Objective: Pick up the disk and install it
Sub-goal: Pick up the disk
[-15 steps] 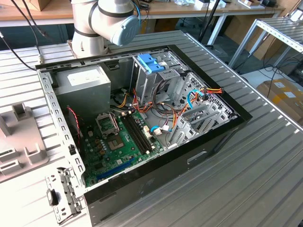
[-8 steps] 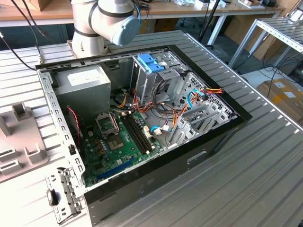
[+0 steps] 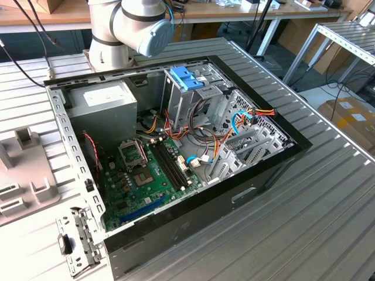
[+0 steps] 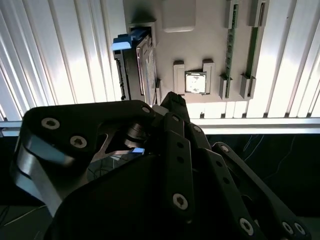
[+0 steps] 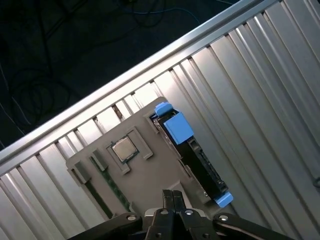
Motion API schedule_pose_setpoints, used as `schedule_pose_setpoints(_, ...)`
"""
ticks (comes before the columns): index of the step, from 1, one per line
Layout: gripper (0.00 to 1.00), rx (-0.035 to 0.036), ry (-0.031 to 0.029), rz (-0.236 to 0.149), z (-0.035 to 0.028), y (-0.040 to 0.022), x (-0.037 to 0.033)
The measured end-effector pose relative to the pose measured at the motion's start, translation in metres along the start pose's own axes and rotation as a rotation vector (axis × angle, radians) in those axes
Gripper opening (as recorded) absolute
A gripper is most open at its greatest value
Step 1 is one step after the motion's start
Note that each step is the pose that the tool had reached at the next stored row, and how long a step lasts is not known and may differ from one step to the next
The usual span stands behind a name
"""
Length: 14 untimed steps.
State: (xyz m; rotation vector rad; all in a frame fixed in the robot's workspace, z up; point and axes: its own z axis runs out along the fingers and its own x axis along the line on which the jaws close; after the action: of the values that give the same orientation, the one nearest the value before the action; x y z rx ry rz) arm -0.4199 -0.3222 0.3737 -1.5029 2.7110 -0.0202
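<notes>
A ribbed aluminium bench point(image 3: 328, 222) carries an open black computer case point(image 3: 193, 219) lying on its side. Inside are a green motherboard point(image 3: 146, 175), a grey power-supply box point(image 3: 108, 99), a metal drive cage with blue clips point(image 3: 187, 79) and loose bundles of coloured wires. Behind the bench stand wooden-topped tables point(image 3: 234, 12). At the exterior view's right are a metal frame point(image 3: 351, 35) and a cardboard box point(image 3: 351, 117) on the floor. The arm point(image 3: 135, 23) rises at the back of the bench and is cut off by the picture's upper edge. A grey holder tray point(image 3: 23, 175) at the exterior view's left runs out of the picture, so its far part is not seen there. In both wrist views the tray point(image 5: 150, 170) lies on the bench ribs near the bench edge, with dark floor and cables point(image 5: 50, 65) beyond. The disk point(image 5: 200, 162) stands on edge in a slot of the tray, with blue rails at its ends, so its label is hard to make out. A processor chip point(image 5: 125, 148) and memory sticks point(image 4: 231, 20) sit in neighbouring pockets. The gripper point(image 5: 170, 195) hangs over the tray just beside the disk point(image 4: 146, 65), its fingers point(image 5: 165, 196) pressed together with nothing between them. They do not touch the tray. The gripper's own dark body point(image 4: 150, 190) hides the near part of the scene in the second wrist view.
</notes>
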Motion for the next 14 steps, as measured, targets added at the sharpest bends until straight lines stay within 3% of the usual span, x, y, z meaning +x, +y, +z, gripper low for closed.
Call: schedule_pose_setpoints(14,0.11,-0.0032,-0.0032,-0.103,0.0000,0.0000,0.0000)
